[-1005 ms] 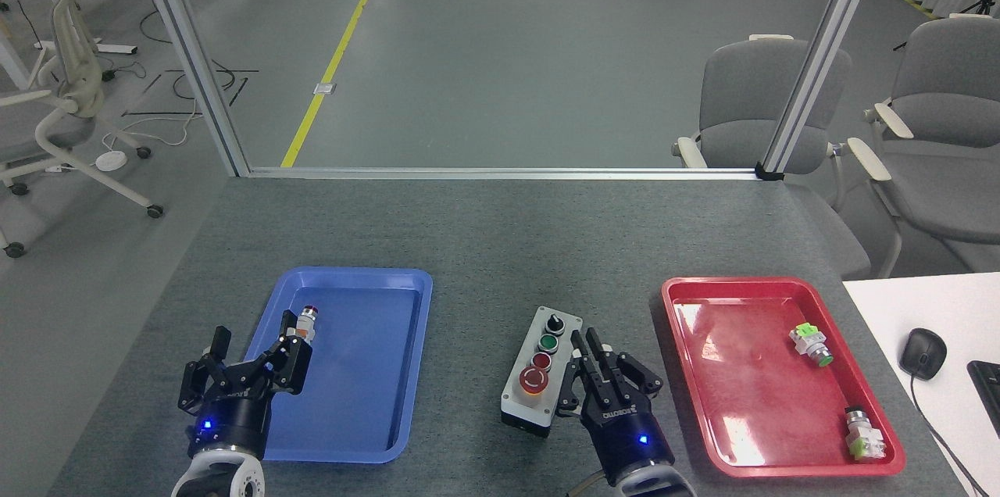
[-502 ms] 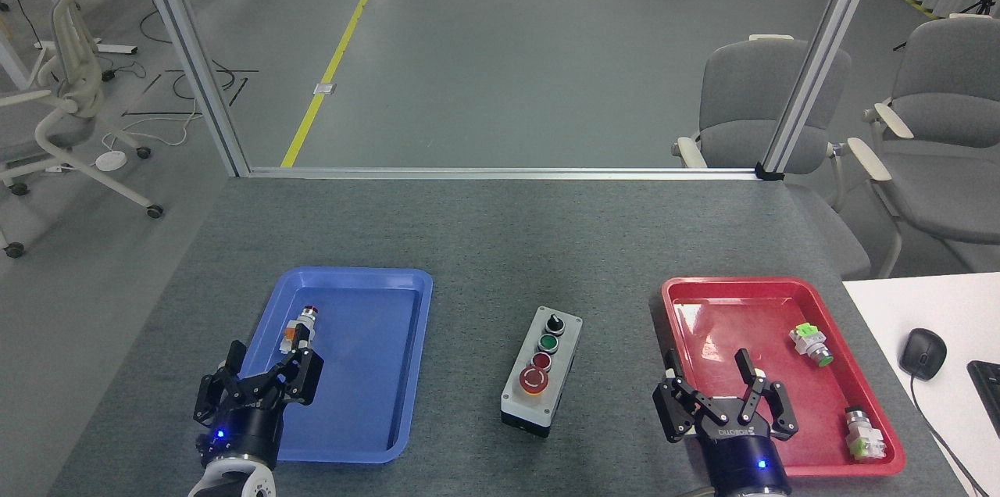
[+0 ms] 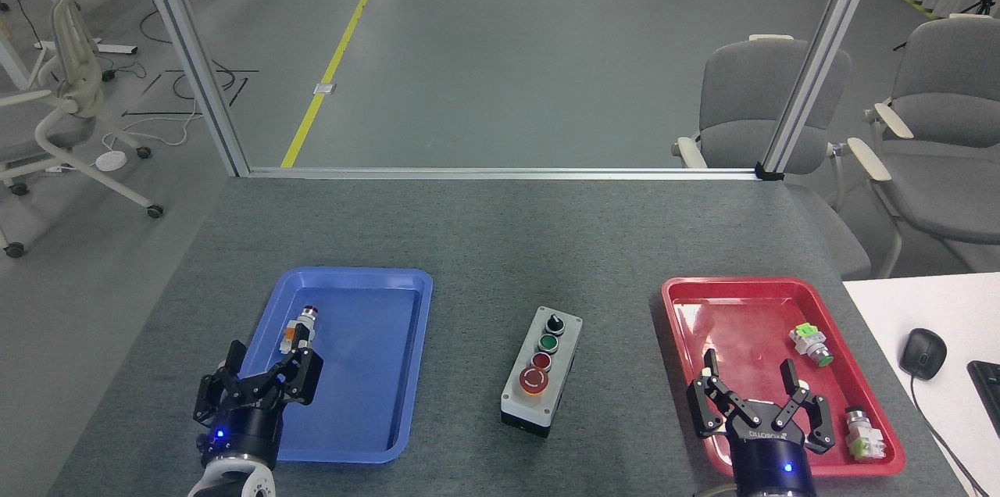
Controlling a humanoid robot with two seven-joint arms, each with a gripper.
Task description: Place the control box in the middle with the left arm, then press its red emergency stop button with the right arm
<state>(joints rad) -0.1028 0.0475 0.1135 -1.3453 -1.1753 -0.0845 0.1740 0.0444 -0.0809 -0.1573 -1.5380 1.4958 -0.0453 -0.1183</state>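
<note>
The control box (image 3: 541, 372), light grey on a black base, lies on the dark-grey felt tabletop (image 3: 484, 247) in the middle between the two trays. Its red emergency stop button (image 3: 533, 380) with the yellow collar is at the near end, below the small red, green and black controls. My left gripper (image 3: 269, 368) stands open over the near left edge of the blue tray, holding nothing. Over the near part of the red tray my right gripper (image 3: 754, 380) is open and empty, well to the right of the box.
The blue tray (image 3: 391, 309) holds one loose push-button part (image 3: 300, 327). The red tray (image 3: 687, 341) holds two green-and-white parts (image 3: 810, 345) (image 3: 862, 433). A white desk with a mouse (image 3: 922, 353) adjoins at right. A metal frame rail (image 3: 500, 173) runs along the far table edge.
My right gripper has pulled away from the control box's right side, moved right over the red tray and opened. My left gripper drew back slightly toward me. The box has stayed put.
</note>
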